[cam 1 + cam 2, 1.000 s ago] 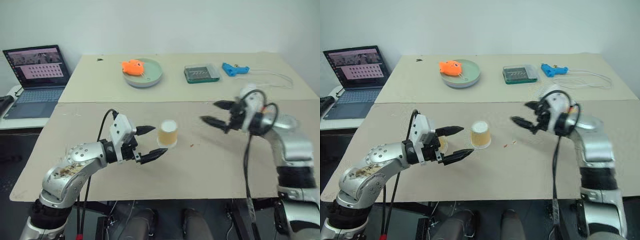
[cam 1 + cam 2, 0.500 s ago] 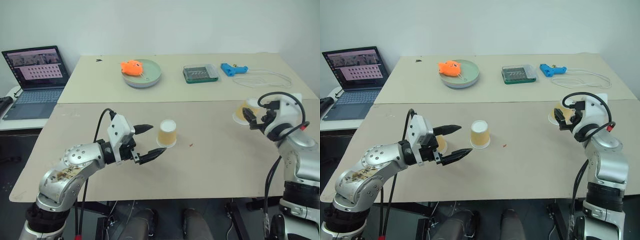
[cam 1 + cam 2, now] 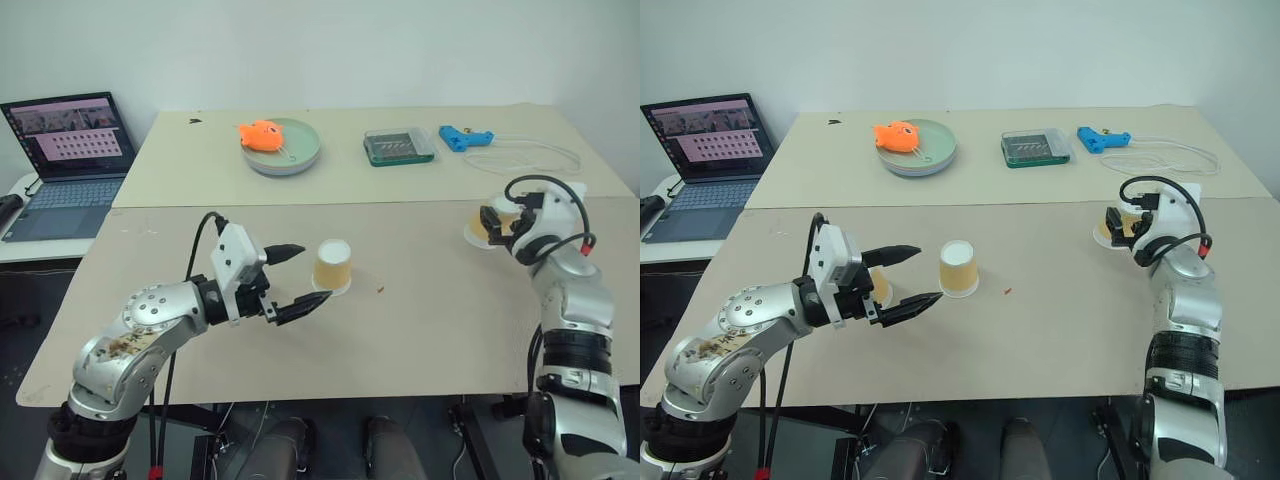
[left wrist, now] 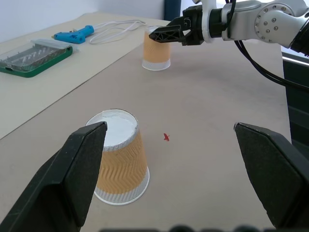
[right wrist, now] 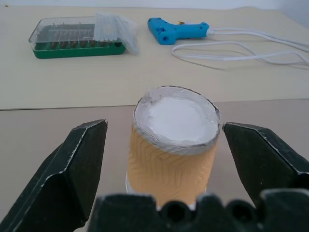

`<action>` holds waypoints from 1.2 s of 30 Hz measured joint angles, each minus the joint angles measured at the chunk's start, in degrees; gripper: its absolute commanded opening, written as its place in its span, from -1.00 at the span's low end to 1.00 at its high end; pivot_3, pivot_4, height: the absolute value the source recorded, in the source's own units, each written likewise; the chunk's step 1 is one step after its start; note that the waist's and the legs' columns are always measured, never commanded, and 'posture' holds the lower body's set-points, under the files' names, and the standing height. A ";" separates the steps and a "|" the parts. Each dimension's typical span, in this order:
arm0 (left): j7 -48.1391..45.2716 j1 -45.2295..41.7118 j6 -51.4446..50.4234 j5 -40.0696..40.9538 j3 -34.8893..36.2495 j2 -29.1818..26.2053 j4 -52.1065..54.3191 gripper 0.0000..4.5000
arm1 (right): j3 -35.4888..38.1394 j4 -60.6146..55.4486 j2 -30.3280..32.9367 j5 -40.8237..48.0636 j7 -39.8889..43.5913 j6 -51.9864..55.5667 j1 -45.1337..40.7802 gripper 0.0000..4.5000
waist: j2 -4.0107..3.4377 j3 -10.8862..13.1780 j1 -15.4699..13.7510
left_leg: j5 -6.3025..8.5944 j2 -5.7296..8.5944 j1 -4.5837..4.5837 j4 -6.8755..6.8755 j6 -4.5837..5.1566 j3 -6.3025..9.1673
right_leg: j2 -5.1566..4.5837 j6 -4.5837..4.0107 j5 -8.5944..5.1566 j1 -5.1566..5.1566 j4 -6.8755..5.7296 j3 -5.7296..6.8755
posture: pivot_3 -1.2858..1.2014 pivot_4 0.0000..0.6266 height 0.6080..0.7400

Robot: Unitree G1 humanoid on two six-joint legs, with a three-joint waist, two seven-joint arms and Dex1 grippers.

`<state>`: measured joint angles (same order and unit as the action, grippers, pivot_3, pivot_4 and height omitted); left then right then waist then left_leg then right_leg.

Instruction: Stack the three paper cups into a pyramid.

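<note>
Three paper cups stand upside down on the tan table [image 3: 420,330]. One cup [image 3: 333,267] is in the middle, just beyond my left gripper [image 3: 305,278], which is open and level; the cup sits ahead of its left finger [image 4: 79,169]. A second cup [image 3: 881,287] is partly hidden behind that gripper. The third cup [image 5: 173,145] is at the right of the table, and my right gripper [image 3: 1120,222] is open with a finger on each side of it, not touching.
At the back of the far table are a green plate [image 3: 300,155] with an orange toy fish [image 3: 262,133], a green box [image 3: 400,146] and a blue glue gun [image 3: 466,136] with a white cable. A laptop [image 3: 60,150] sits on a side table at the left.
My right gripper swung from the table's middle out to the right and turned to face the right cup, now straddling it. The left gripper kept its place.
</note>
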<state>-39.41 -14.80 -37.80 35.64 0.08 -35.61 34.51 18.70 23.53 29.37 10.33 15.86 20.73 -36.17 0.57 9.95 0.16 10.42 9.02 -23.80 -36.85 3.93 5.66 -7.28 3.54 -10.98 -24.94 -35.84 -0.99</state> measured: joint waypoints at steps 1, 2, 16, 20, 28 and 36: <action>0.08 0.04 0.00 0.05 0.01 0.00 0.07 1.00 | -0.20 1.52 -0.01 -0.06 0.07 -0.72 -0.76 0.97 | 0.00 0.00 0.04 | 0.00 0.00 0.00 0.00 0.00 0.00 | 0.00 0.00 0.00 0.00 0.00 0.00 | 0.03 -0.52 0.85; 0.21 0.09 0.00 0.17 0.04 -0.02 0.20 1.00 | -0.34 3.43 -0.01 -0.11 0.16 -1.72 -1.68 0.97 | 0.00 0.00 0.07 | 0.00 0.00 0.00 0.00 0.00 0.00 | 0.00 0.00 0.00 0.00 0.00 0.00 | 0.03 -0.52 0.85; 1.84 1.28 -0.05 0.44 0.29 -0.40 1.02 1.00 | -2.09 19.04 0.19 -0.57 0.53 -10.72 -8.20 0.87 | 0.00 0.00 0.61 | 0.00 0.00 0.00 0.00 0.00 0.01 | 0.03 -0.01 0.00 0.00 0.00 -0.03 | 0.03 -0.52 0.85; 2.02 1.52 -0.05 0.46 0.40 -0.55 1.05 1.00 | -2.19 19.20 0.21 -0.55 1.13 -12.04 -8.25 0.33 | 0.00 0.00 0.62 | 0.00 0.00 0.01 0.00 0.00 0.01 | 0.05 -0.01 0.00 0.01 0.00 -0.03 | 0.03 -0.52 0.85; 2.08 1.60 -0.05 0.48 0.39 -0.65 1.05 1.00 | -2.51 17.88 0.28 -0.50 2.89 -12.23 -8.25 0.09 | 0.00 0.00 0.62 | 0.00 0.00 0.01 0.00 0.00 0.01 | 0.06 -0.01 0.00 0.00 0.00 -0.05 | 0.03 -0.52 0.85; 2.05 1.72 -0.07 0.51 0.38 -0.78 1.17 1.00 | -4.73 1.77 4.34 6.29 20.42 -6.88 -5.85 0.09 | -0.01 0.00 0.58 | 0.01 -0.03 0.00 0.00 0.00 0.03 | 0.08 0.00 0.00 0.01 0.01 -0.04 | 0.03 -0.52 0.85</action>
<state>-37.36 -13.07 -37.87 36.15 0.45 -36.39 35.68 13.97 25.30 33.71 16.61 36.29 13.85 -42.02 0.56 9.96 0.74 10.42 8.99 -23.79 -36.85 3.93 5.70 -7.20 3.54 -10.98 -24.93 -35.83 -1.02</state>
